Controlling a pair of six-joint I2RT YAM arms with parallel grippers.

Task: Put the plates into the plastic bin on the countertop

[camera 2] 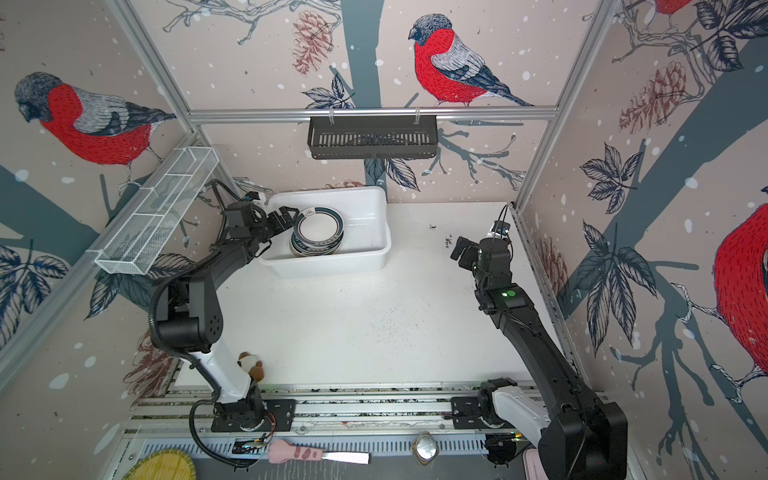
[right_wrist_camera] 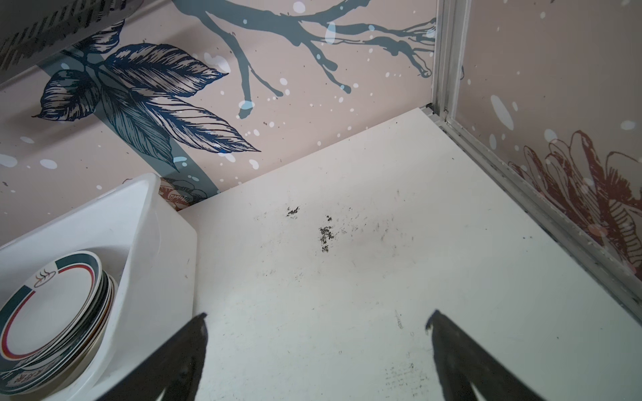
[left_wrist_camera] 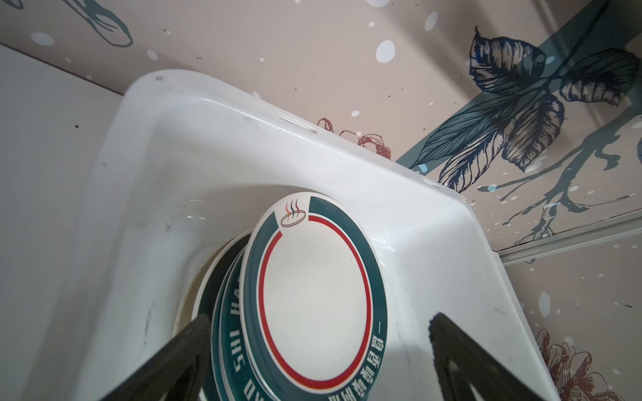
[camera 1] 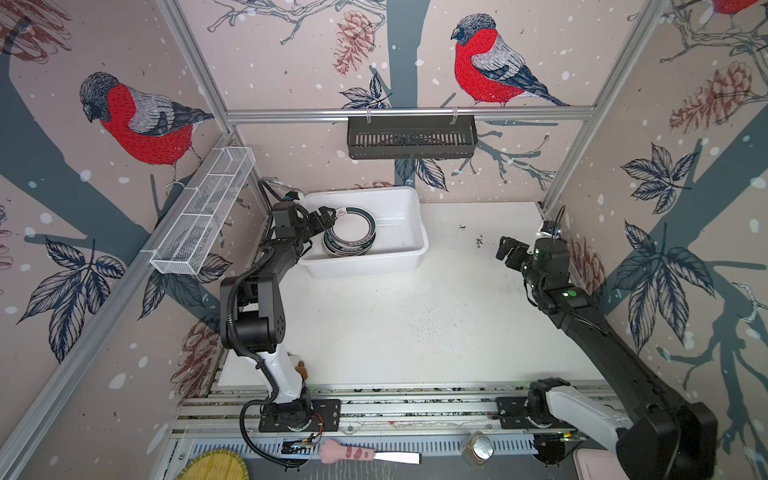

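Left gripper point(camera 1: 326, 219) is hanging wide open, gripping nothing, at the bin's point(camera 1: 409, 194) left end, plates point(camera 1: 353, 230) stacked inside just ahead of it, while my right gripper point(camera 1: 505, 251) is idling wide, well apart over the countertop point(camera 1: 415, 324).

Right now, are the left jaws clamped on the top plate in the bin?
No: the left jaws stand wide apart, and the top plate lies free on the stack in the plastic bin.

Plates point(camera 1: 349, 230) point(camera 2: 318, 230) point(left_wrist_camera: 312, 295) point(right_wrist_camera: 48, 305): a stack, white with dark teal lettered rims; the uppermost has a red inner ring and lies tilted.
Location: left half of the plastic bin point(camera 1: 401, 218) point(camera 2: 365, 218).
Plastic bin: white, rectangular, upright, back left of the countertop point(camera 1: 415, 324) point(camera 2: 374, 324).
Countertop: white, dark-specked.
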